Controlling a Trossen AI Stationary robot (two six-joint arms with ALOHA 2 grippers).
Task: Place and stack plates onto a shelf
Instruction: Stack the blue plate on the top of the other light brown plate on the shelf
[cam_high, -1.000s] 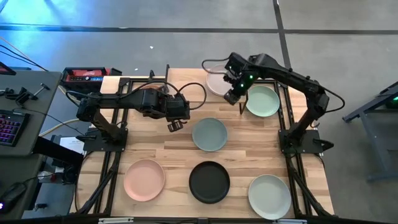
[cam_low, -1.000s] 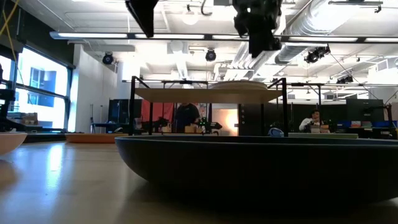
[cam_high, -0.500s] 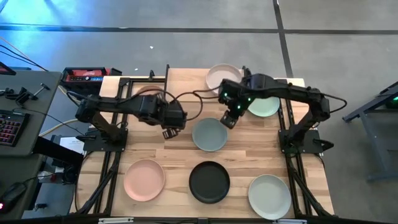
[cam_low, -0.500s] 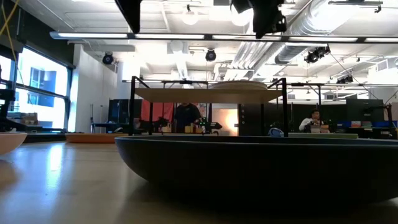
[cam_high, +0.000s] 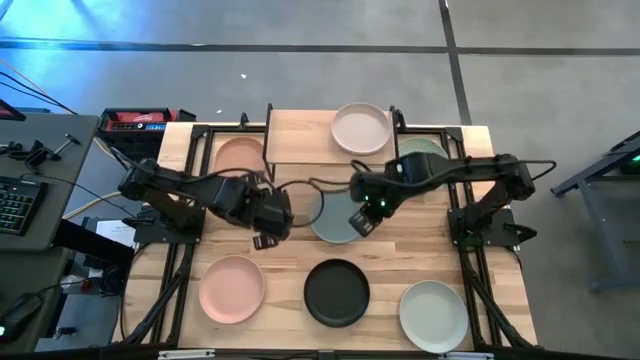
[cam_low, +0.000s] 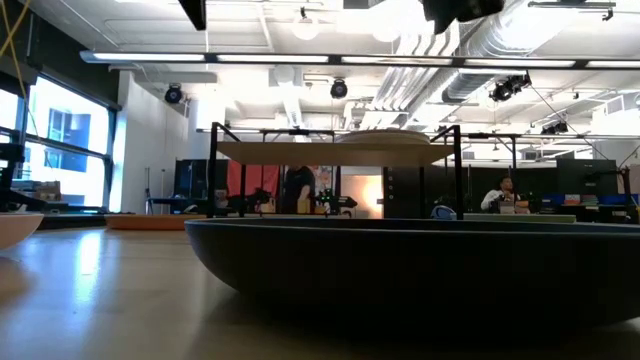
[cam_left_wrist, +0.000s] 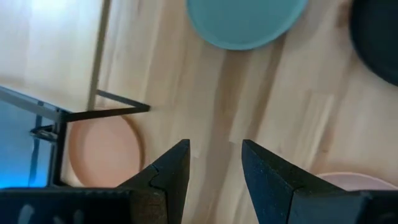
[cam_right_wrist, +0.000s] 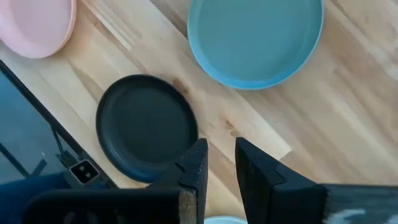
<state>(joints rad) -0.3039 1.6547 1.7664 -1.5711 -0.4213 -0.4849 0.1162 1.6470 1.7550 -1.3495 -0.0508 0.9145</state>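
From above, the shelf (cam_high: 330, 140) carries one pale plate (cam_high: 360, 128); the left claw (cam_high: 264, 238) and right claw (cam_high: 361, 222) flank the grey-blue plate (cam_high: 335, 217) on the desk (cam_high: 420, 245).

At desk level, only the black plate (cam_low: 420, 270) fills the foreground.

The left wrist shows its fingers (cam_left_wrist: 171, 171) parted, empty.

The right wrist shows narrow, empty jaws — approaching that plate together, the claws might collide.
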